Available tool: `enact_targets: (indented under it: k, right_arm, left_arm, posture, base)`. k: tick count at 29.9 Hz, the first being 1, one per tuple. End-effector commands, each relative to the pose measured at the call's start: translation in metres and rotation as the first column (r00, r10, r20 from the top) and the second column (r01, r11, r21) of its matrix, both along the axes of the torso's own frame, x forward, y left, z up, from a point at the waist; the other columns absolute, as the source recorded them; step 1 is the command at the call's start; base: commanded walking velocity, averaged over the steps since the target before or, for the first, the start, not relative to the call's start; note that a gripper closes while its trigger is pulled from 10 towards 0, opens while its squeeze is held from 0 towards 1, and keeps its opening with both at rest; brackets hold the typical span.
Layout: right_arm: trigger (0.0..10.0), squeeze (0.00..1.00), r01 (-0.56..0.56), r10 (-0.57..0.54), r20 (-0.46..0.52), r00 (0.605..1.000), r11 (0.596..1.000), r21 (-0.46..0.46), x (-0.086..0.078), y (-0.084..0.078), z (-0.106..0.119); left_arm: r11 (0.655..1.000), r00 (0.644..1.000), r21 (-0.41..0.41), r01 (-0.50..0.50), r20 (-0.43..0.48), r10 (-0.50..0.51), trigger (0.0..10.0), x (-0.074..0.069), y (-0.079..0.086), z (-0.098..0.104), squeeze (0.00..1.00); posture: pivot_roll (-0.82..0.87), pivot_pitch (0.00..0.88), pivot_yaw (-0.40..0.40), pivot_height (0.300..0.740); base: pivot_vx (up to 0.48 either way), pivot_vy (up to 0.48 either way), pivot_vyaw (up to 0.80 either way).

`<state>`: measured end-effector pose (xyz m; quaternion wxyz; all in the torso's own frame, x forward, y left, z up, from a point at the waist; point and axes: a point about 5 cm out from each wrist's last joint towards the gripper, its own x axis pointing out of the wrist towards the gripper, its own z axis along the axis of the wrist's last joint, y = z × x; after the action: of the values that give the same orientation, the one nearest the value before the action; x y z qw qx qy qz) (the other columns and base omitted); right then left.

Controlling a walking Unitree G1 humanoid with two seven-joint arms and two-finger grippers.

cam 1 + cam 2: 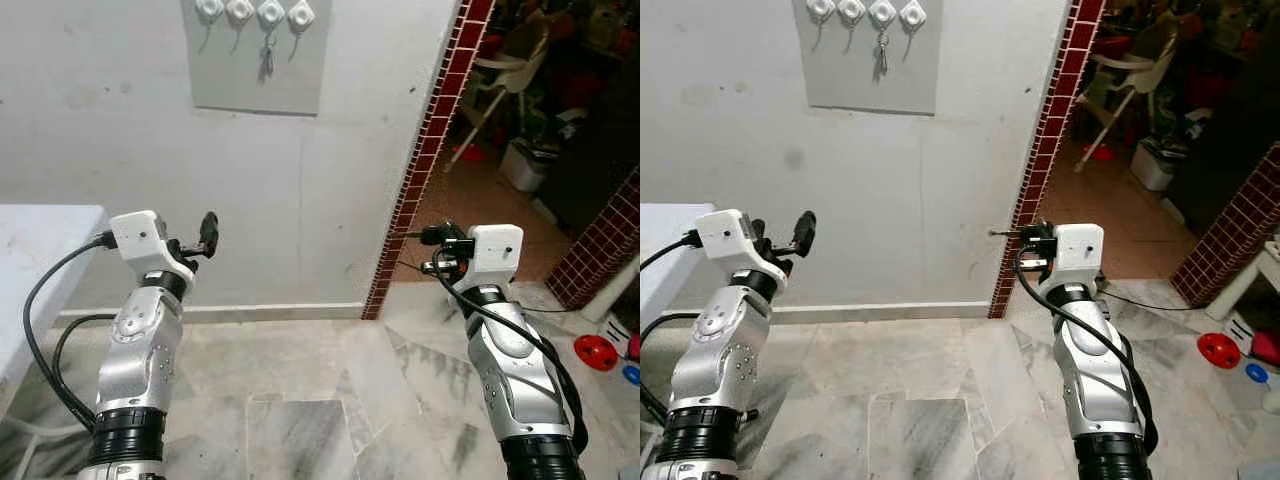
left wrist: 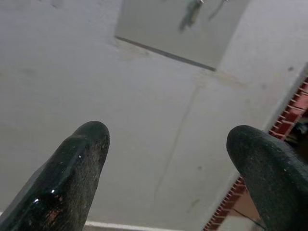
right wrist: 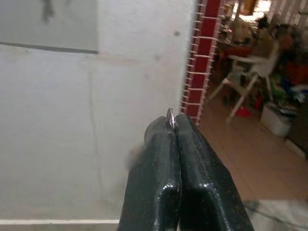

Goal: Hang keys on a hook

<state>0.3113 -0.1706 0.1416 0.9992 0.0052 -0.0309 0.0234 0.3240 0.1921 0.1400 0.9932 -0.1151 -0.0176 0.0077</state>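
Right gripper (image 3: pixel 172 126), fingers pressed together pinching a metal sliver, should climb toward the hooks (image 1: pixel 255 12) at 11 o'clock; left gripper (image 2: pixel 168 159) spread.

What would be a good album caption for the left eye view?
Two silver arms raised before a white wall, where a bunch of keys hangs from a grey board of four white hooks.

No readable text, labels or numbers anywhere.
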Motion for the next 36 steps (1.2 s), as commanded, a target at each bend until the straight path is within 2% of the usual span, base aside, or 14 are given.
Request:
enact_targets:
  k: [1,9,17,36]
  right_arm:
    - [10.0,0.0,0.017,-0.017,0.03,0.999,1.0,-0.011,0.0,-0.006,0.008]
    - [10.0,0.0,-0.059,0.06,0.06,0.996,0.998,-0.023,-0.006,-0.001,0.011]
    - [10.0,0.0,-0.077,0.078,0.056,0.995,0.997,-0.009,-0.008,0.001,0.011]
    - [10.0,0.0,-0.096,0.096,0.056,0.994,0.995,-0.003,-0.011,0.002,0.011]
  left_arm:
    - [1.0,1.0,0.013,0.024,-0.002,-0.024,10.0,0.003,-0.006,0.003,0.0]
    - [0.999,0.999,-0.017,0.043,0.008,-0.043,10.0,0.002,-0.006,0.005,0.0]
    - [0.999,0.999,-0.026,0.04,0.016,-0.04,10.0,0.002,-0.006,0.007,0.0]
    - [0.999,0.999,-0.016,0.031,0.024,-0.031,10.0,0.002,-0.003,0.01,0.0]
  posture:
    - [-0.05,0.0,-0.067,0.74]
    - [-0.05,0.0,-0.062,0.74]
    - [-0.05,0.0,-0.061,0.74]
    - [-0.05,0.0,-0.055,0.74]
  base:
    - [0.0,0.0,0.0]
    - [0.0,0.0,0.0]
    - [0.0,0.0,0.0]
    - [0.295,0.0,0.0]
